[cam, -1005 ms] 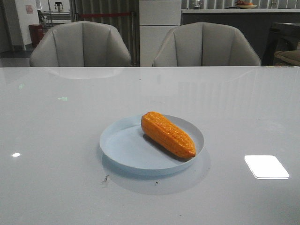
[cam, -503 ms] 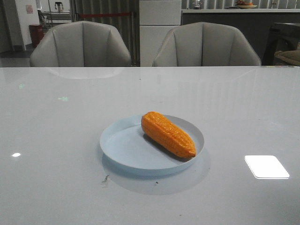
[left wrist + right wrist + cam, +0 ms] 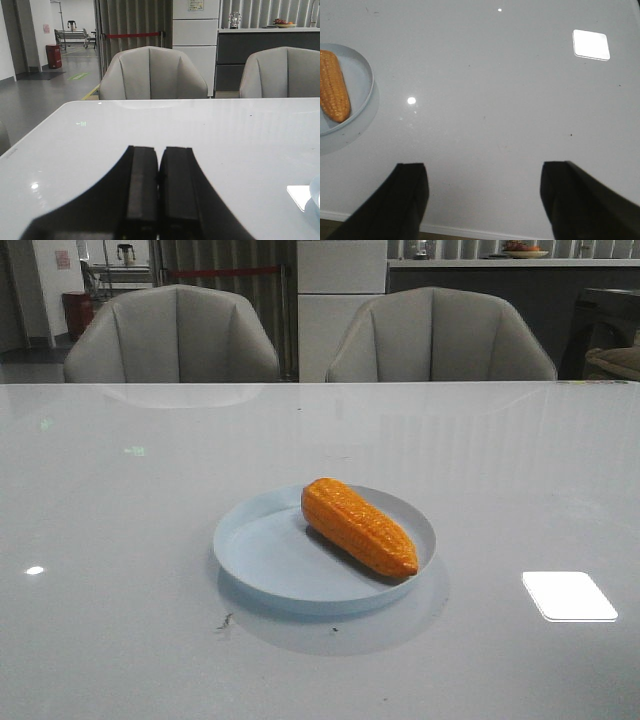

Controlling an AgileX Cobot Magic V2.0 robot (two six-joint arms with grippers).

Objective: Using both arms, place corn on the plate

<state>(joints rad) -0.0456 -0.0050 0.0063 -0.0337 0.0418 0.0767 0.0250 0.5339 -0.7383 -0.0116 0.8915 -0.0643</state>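
Observation:
The orange corn (image 3: 358, 525) lies on the pale blue plate (image 3: 260, 550) in the middle of the table, its tip toward the front right. Both also show at the edge of the right wrist view, the corn (image 3: 332, 85) on the plate (image 3: 362, 80). Neither arm shows in the front view. My left gripper (image 3: 160, 150) is shut and empty, over bare table away from the plate. My right gripper (image 3: 485, 167) is open and empty, near the table's front edge, to the right of the plate.
Two grey chairs (image 3: 175, 335) (image 3: 440, 335) stand behind the table's far edge. A bright light reflection (image 3: 568, 595) lies on the glossy white tabletop at the right. The table's front edge (image 3: 470, 232) shows just below my right fingers.

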